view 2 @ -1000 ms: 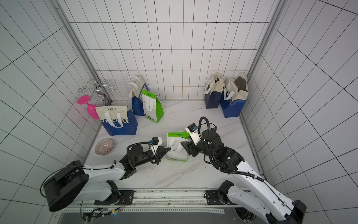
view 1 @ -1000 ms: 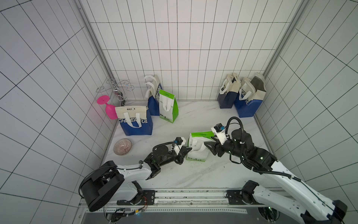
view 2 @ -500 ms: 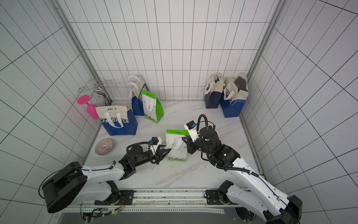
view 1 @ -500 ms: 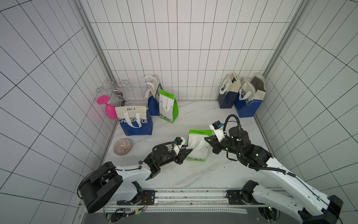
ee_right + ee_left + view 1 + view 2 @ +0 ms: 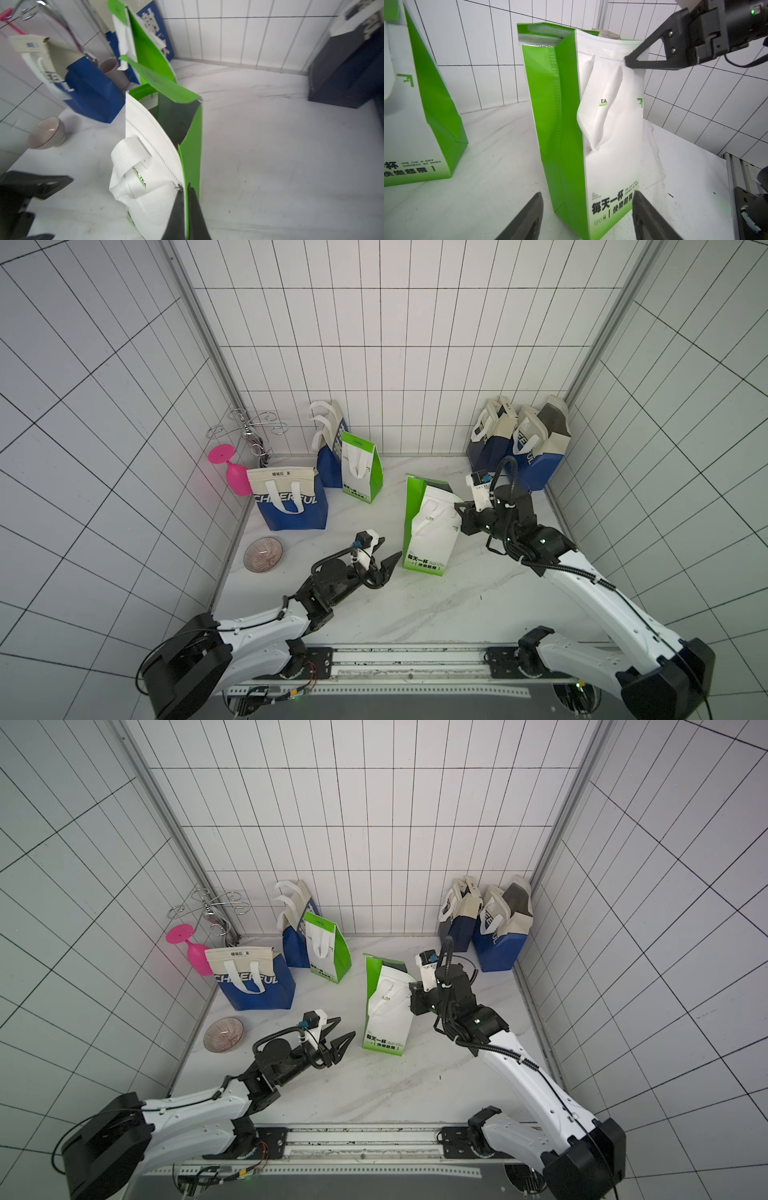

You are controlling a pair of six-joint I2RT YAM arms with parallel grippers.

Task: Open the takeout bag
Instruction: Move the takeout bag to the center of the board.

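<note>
The green-and-white takeout bag (image 5: 428,526) (image 5: 386,1006) stands upright mid-table in both top views. My right gripper (image 5: 457,506) (image 5: 411,990) (image 5: 185,186) is shut on the top corner of its white front panel, beside the hanging white handle (image 5: 126,153). In the right wrist view the mouth gapes, showing a dark interior (image 5: 176,116) with a green flap (image 5: 162,83) raised at the far side. My left gripper (image 5: 392,548) (image 5: 347,1026) (image 5: 587,194) is open, low by the bag's (image 5: 610,135) bottom corner, apart from it and holding nothing.
A second green-and-white bag (image 5: 359,472) and a blue bag (image 5: 291,502) stand back left. Two more blue bags (image 5: 523,452) fill the back right corner. A pink glass (image 5: 232,472), a wire rack (image 5: 249,431) and a small bowl (image 5: 262,554) sit along the left wall.
My right gripper has shut on the bag's top edge and pulled it up and back. My left gripper has opened, let go of the bag and drawn slightly away.
</note>
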